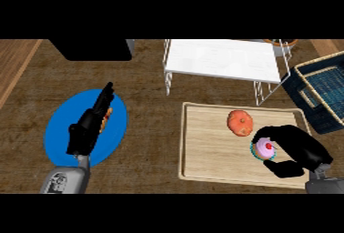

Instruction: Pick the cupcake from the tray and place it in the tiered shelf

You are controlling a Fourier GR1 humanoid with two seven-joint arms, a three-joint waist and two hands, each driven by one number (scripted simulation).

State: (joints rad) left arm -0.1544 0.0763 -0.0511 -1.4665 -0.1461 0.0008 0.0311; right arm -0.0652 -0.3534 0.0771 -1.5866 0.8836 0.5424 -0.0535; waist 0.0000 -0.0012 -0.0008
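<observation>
Right hand point(295, 152) curls around the cupcake point(264, 148) on the tray point(208, 150), ready to lift; tiered shelf point(222, 61) waits at twelve o'clock. Left hand point(91, 125) rests straight-fingered.

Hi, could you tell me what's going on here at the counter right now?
The robot's right hand is curled round a pink-frosted cupcake that sits on the wooden tray, beside an orange pastry. The white tiered shelf stands behind the tray, its top bare. The left hand rests open over a blue plate.
</observation>
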